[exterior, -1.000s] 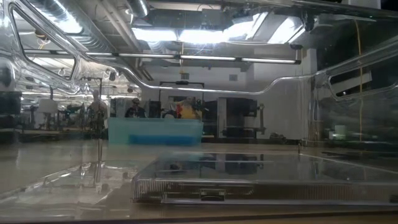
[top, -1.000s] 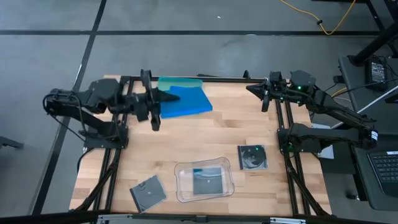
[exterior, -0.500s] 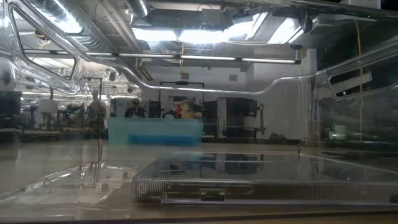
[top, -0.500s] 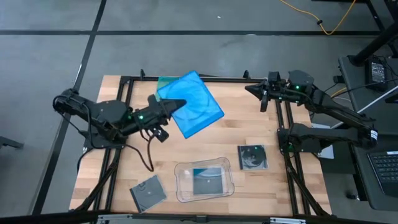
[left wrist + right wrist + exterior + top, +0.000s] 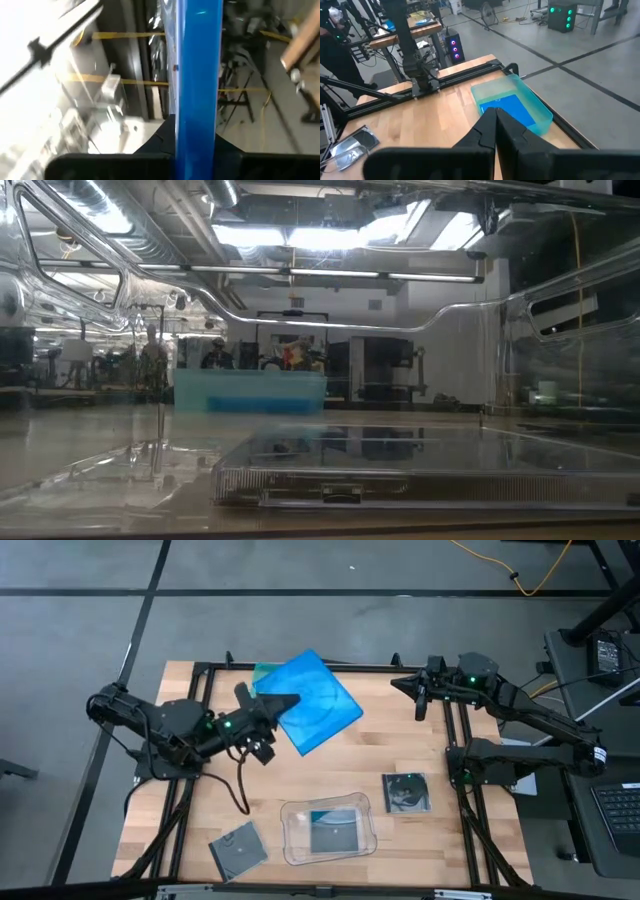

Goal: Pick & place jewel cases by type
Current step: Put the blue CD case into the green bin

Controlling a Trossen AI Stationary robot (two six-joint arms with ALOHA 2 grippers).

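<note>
Aloft, left claw (image 5: pixel 283 706) pinching blue jewel case (image 5: pixel 318 700) edge; right claw (image 5: pixel 495 116) pressed together, idle.

The high camera looks straight down on the whole pale wooden worktop (image 5: pixel 330 755). The low camera sits at worktop level inside the clear plastic rounded tray (image 5: pixel 330 480), facing twelve o'clock toward the translucent teal tray (image 5: pixel 250 391). The right wrist camera looks across the worktop and shares that teal tray (image 5: pixel 512 105). The left wrist camera sits very close, aimed off the worktop into the room.

teal tray (image 5: pixel 530 102) far edge | clear tray (image 5: pixel 292 825) near edge | wood table (image 5: pixel 400 745)
</note>
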